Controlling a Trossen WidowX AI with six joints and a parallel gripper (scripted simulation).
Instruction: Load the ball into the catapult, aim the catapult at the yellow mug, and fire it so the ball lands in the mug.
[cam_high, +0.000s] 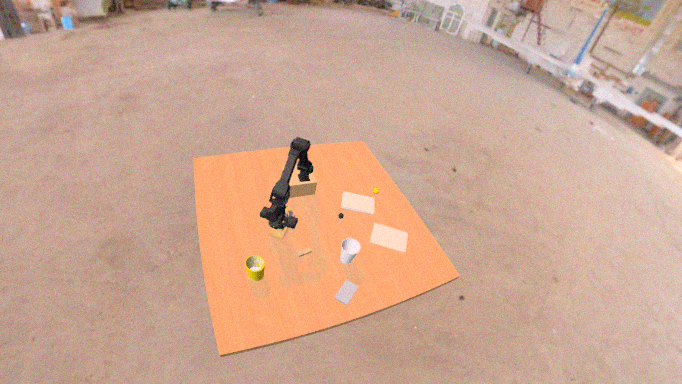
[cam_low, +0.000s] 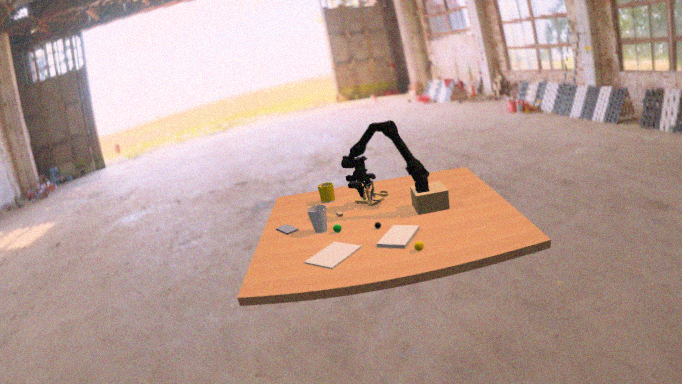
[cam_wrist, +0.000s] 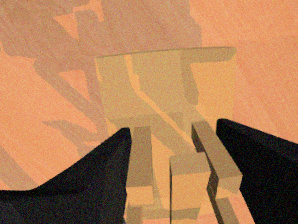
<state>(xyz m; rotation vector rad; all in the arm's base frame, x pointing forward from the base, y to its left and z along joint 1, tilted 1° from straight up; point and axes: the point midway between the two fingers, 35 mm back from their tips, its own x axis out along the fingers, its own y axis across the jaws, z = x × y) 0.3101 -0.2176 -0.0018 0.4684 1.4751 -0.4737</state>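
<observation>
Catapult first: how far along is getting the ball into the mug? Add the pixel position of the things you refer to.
Looks done: the jaws are down at the catapult (cam_high: 278, 233) (cam_low: 369, 203) (cam_wrist: 115, 85). In hand: they grip its upright part. Probably left: aiming and firing, since no ball shows in the yellow mug (cam_high: 255, 274) (cam_low: 326, 193). Loading I can't confirm.

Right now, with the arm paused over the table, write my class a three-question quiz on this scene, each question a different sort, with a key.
1. True or false: the gripper is shut on the catapult.
2. Multiple choice: which thing stands nearest the green ball? (a) yellow mug (b) white cup (c) yellow ball
3. Fill in the blank: the small ball between the catapult and the two pale slabs is coloured ____.

Key: 1 true; 2 b; 3 black.
</observation>
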